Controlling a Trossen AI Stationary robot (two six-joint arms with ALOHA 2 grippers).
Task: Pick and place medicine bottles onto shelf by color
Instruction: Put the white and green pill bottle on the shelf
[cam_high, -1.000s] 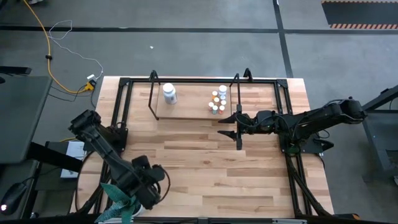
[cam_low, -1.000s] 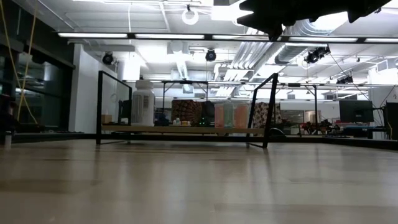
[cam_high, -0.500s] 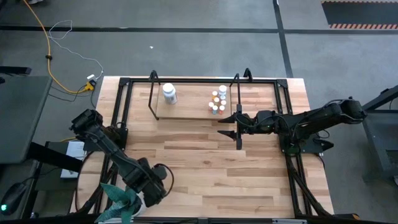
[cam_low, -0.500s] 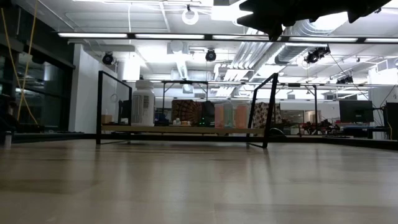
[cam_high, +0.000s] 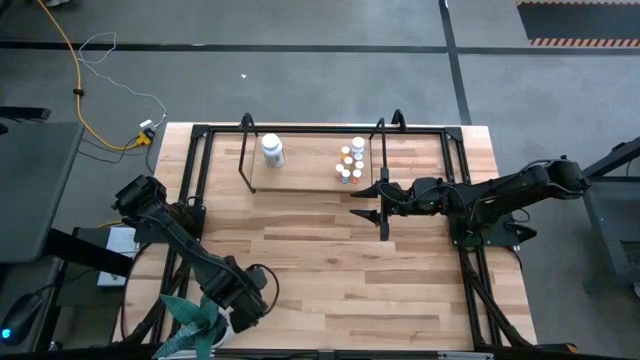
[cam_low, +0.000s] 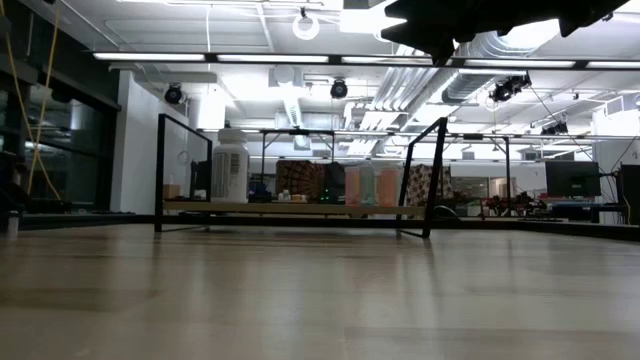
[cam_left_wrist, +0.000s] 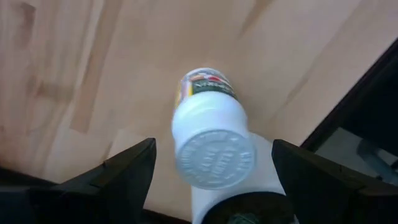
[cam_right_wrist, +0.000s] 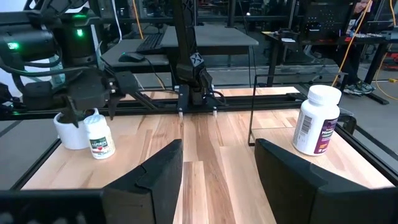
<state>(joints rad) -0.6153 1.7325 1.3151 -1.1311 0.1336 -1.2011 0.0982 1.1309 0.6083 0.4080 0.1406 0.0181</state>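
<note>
White medicine bottle (cam_left_wrist: 212, 140) between spread left end effector (cam_left_wrist: 211, 163) fingers, unheld, label unreadable, right end effector (cam_right_wrist: 214, 163) open, empty

A medicine bottle (cam_left_wrist: 211, 127) stands on the worktop (cam_left_wrist: 81, 74) between the left fingers (cam_left_wrist: 121, 171), beside a pot (cam_right_wrist: 69, 130). Ahead of the right fingers (cam_right_wrist: 149, 180), the shelf (cam_high: 300, 180) carries another bottle (cam_right_wrist: 317, 119).
</note>
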